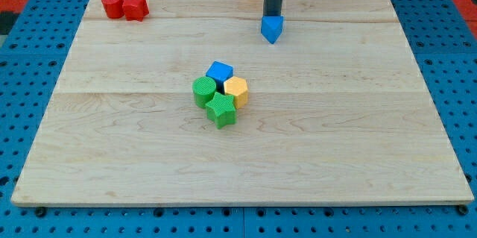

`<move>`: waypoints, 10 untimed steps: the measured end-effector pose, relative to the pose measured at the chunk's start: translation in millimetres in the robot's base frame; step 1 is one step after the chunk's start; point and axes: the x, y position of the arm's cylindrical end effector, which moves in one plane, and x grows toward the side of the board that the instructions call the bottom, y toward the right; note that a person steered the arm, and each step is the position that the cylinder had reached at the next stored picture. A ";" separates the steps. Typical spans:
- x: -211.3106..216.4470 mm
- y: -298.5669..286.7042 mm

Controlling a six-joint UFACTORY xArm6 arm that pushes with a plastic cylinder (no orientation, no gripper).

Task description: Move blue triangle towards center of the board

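You'll find the blue triangle (272, 29) toward the view's top and somewhat right of the central cluster, the blue cube (220, 71), yellow block (236, 89) and two green blocks (212, 100). My tip (273, 16) sits touching the triangle's far side. No jaws here, just a rod. Most of the push looks left to do.

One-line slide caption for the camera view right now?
My tip sits just above the blue triangle block near the wooden board's top edge; blue, yellow and green blocks cluster at centre.
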 end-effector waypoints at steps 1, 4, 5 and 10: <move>58.0 -0.6; 105.8 100.0; 137.8 55.4; 129.7 1.4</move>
